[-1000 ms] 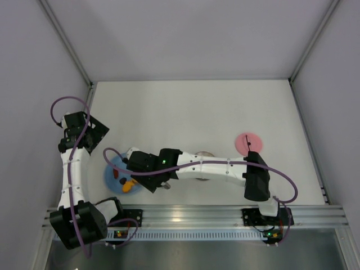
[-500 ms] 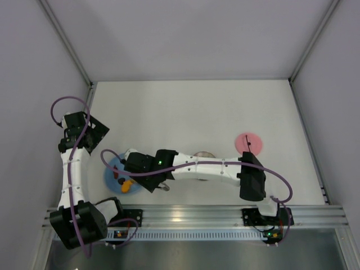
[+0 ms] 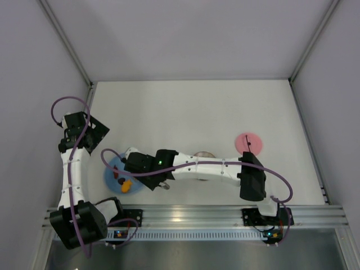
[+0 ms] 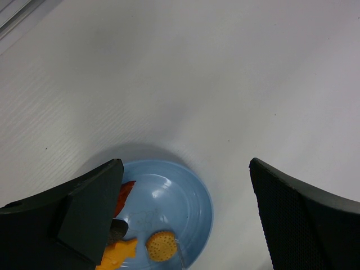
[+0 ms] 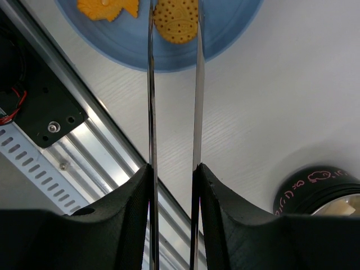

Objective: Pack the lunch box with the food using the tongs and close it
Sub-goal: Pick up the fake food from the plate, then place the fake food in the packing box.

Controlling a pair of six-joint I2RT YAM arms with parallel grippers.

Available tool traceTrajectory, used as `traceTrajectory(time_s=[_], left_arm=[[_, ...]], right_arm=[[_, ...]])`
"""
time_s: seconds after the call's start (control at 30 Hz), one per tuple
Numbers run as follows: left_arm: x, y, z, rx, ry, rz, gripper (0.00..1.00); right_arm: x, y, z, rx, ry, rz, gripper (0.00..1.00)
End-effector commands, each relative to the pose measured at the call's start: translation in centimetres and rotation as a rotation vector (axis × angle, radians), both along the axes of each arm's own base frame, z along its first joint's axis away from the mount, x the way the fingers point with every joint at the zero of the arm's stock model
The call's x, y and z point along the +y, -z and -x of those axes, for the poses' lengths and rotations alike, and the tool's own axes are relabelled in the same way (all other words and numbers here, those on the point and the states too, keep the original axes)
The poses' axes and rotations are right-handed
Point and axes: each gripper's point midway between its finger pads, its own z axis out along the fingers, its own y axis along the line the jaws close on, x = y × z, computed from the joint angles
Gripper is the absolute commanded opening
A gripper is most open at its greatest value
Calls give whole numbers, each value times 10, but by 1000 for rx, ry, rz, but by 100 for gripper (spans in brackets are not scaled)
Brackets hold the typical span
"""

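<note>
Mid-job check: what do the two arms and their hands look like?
The left arm and right arm have white shells with black joint housings, a purple cable looping along each. A green light shows on the right forearm. The left hand and right hand have broad matte-black fingers.

Right gripper [image 5: 173,169], black fingers at bottom centre, clamped from outside on both arms of the long thin silver metal tongs [image 5: 198,84]. The arms run straight up, near parallel with a narrow gap, and leave the frame at the top edge. Round orange-yellow dotted food slice [image 5: 175,19] sits between the arms at top centre; contact unclear. It lies on a flat blue plate [image 5: 225,34]. Orange jagged-edged food piece [image 5: 107,7] at upper left on the same plate. White surface [image 5: 270,101] on the right. Grooved aluminium rail [image 5: 95,152] runs diagonally at lower left, with a black mounting plate [image 5: 34,95] with a red wire beside it. Round dark-walled container with pink print [image 5: 315,185] at lower right, partly cut off.
</note>
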Motion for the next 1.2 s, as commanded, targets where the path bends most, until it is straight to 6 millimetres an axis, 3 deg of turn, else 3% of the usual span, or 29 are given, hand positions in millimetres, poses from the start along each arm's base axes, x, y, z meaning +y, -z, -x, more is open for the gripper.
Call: traceTrajectory(time_s=[0.0, 0.33, 0.57, 0.73, 0.9, 1.0, 1.03, 1.07, 1.17], left_arm=[[2, -6, -7, -47, 9, -11, 99], [1, -6, -7, -47, 11, -10, 99], [1, -6, -8, -49, 13, -6, 99], [-1, -6, -8, -50, 18, -1, 99], [-1, -7, -8, -53, 18, 3, 99], [-1, -7, -9, -53, 19, 4, 99], [-1, -7, -9, -53, 19, 4, 99], [-2, -7, -9, -57, 20, 4, 99], [-1, -8, -9, -58, 19, 2, 99]], right_arm=[[1, -55, -8, -59, 30, -116, 33], [-13, -83, -22, -92, 74, -169, 33], [-41, -101, -36, -123, 139, -189, 33], [-87, -117, -41, -149, 217, -203, 33], [-150, -125, -37, -171, 328, -211, 34], [-191, -114, -31, -175, 404, -163, 36], [-194, -119, -31, -176, 405, -182, 36], [-210, -114, -28, -172, 433, -165, 36], [-231, -99, -22, -156, 482, -142, 36]])
